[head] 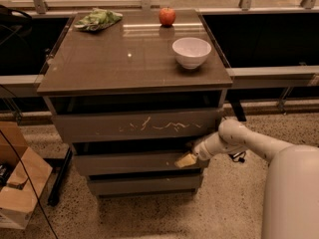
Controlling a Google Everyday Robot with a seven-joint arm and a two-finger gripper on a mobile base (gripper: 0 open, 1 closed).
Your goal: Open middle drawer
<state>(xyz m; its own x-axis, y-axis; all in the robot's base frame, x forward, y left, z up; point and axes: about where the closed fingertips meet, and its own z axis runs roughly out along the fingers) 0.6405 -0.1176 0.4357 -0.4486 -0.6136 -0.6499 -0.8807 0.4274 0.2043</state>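
The grey-brown cabinet (134, 59) has three drawer fronts. The top front (99, 126) bears white squiggly scratches. The middle drawer (124, 162) is the plain flat front below it. My gripper (187, 159) is at the right end of the middle drawer's front, its pale fingertips touching the upper edge of that front. My white arm (249, 143) reaches in from the right. The bottom front (142, 184) is plain and slightly smaller.
On the cabinet top stand a white bowl (191, 52), a red apple (167, 16) and a green bag (97, 20). A cardboard box (17, 183) sits on the floor at the left. A railing (269, 76) runs behind the cabinet.
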